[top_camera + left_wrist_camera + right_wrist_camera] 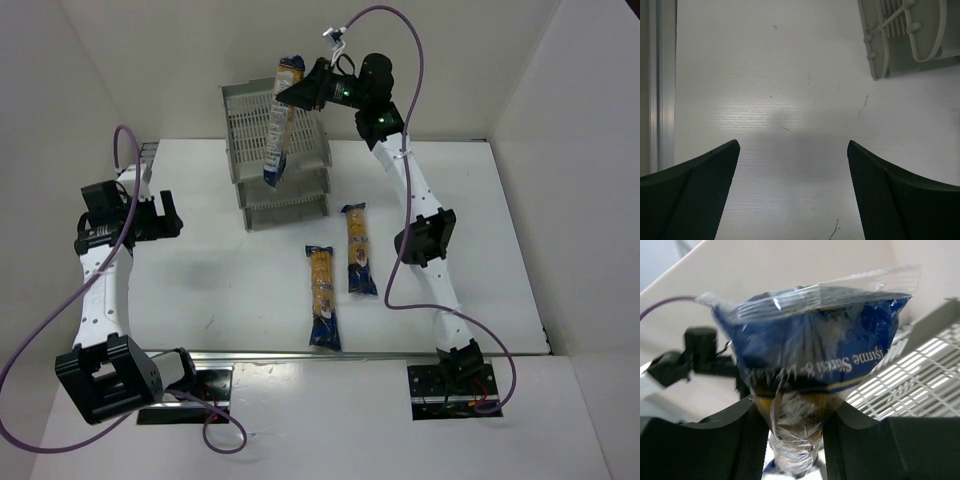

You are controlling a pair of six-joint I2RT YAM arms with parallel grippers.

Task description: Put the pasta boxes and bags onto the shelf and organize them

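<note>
Our right claw (795, 435) clamps a pasta bag (278, 130) by one end, dangling above the tray rack (282, 210); we should level it along the top tray (248, 108) before releasing. Left of the rack, our left claw (792, 162) gapes.

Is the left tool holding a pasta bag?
No, the left tool stands open with only table between its fingers; the right tool grips a bag.

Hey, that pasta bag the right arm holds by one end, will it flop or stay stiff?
Probably stiff: the pasta bag hangs straight from the right gripper, with no sag. Its glossy, crinkled film looks slippery, so it might slide in the pinch. Held at one end above the shelf, it may swing.
</note>
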